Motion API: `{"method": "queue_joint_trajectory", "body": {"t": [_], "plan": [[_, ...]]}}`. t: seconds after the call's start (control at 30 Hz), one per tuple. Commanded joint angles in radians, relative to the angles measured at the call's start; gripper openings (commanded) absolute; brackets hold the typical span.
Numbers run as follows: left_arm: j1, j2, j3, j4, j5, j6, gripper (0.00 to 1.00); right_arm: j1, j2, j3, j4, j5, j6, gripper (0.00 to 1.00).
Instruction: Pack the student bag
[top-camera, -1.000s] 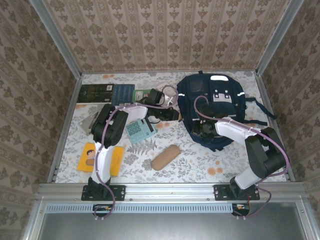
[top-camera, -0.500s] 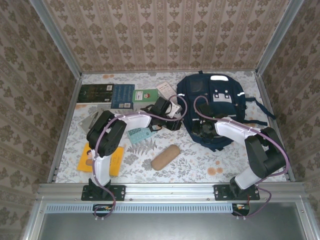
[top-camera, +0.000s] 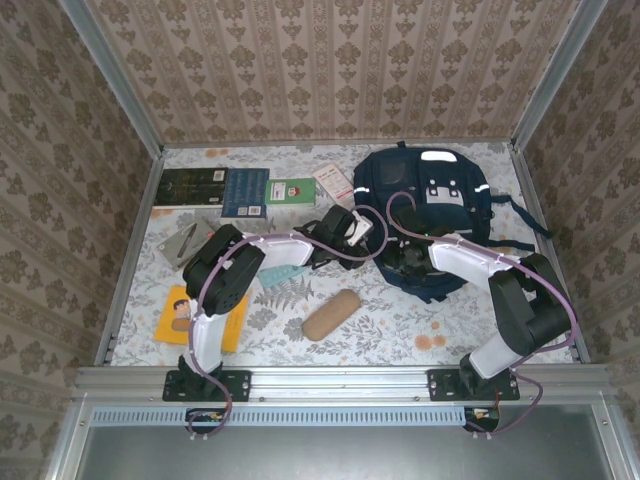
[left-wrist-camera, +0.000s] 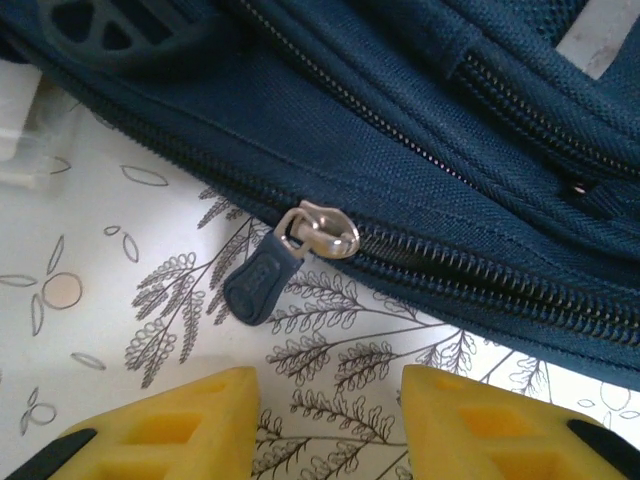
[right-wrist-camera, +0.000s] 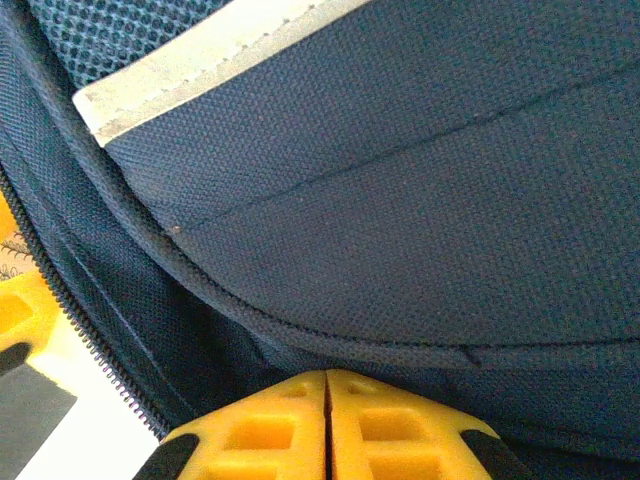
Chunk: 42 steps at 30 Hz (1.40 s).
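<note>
Student bag (top-camera: 440, 200): zipper pull (left-wrist-camera: 262, 282) lies at 12 o'clock from your wide-spread left fingers (left-wrist-camera: 170, 425); your right fingers (right-wrist-camera: 270, 435) are pressed together.

1. The student bag (left-wrist-camera: 480, 150) is running past the top and right edges of the left wrist view.
2. The bottom edge is cropping the left gripper (left-wrist-camera: 330, 410), whose jaws are standing apart.
3. The right gripper (right-wrist-camera: 327, 400) jaws are meeting; any fabric between them is not discernible.
4. The left arm (top-camera: 290, 245) is covering most of a teal item (top-camera: 272, 277) on the counter (top-camera: 400, 320).
</note>
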Motion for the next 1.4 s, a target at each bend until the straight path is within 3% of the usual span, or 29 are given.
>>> {"method": "queue_joint_trajectory", "body": {"t": [0.0, 0.13, 0.23, 0.4, 0.47, 0.87, 1.13, 1.23, 1.37], "plan": [[-0.003, 0.039, 0.021, 0.038, -0.018, 0.05, 0.44, 0.015, 0.031, 0.003, -0.102, -0.012, 0.005, 0.09], [-0.005, 0.068, 0.047, 0.046, -0.028, 0.058, 0.44, 0.015, 0.038, 0.012, -0.134, -0.011, 0.002, 0.09], [-0.005, 0.08, 0.064, 0.048, -0.039, 0.07, 0.37, 0.016, 0.043, 0.015, -0.132, -0.012, 0.001, 0.09], [-0.002, 0.071, 0.074, 0.029, -0.059, 0.084, 0.06, 0.017, 0.051, 0.016, -0.126, -0.017, 0.001, 0.09], [0.0, 0.055, 0.067, 0.026, -0.068, 0.087, 0.0, 0.017, 0.053, 0.015, -0.122, -0.019, -0.001, 0.09], [0.122, 0.064, 0.143, -0.031, -0.023, 0.001, 0.0, 0.017, 0.052, -0.023, -0.113, -0.016, 0.002, 0.08], [0.167, 0.091, 0.201, -0.065, 0.074, -0.033, 0.0, 0.017, 0.017, -0.025, -0.122, -0.004, 0.002, 0.09], [0.167, 0.071, 0.18, -0.071, 0.082, -0.047, 0.15, 0.027, -0.051, -0.035, -0.129, 0.01, -0.004, 0.11], [0.17, 0.032, 0.153, -0.083, 0.096, -0.079, 0.28, 0.076, -0.133, -0.03, -0.112, 0.048, -0.069, 0.28]]}}
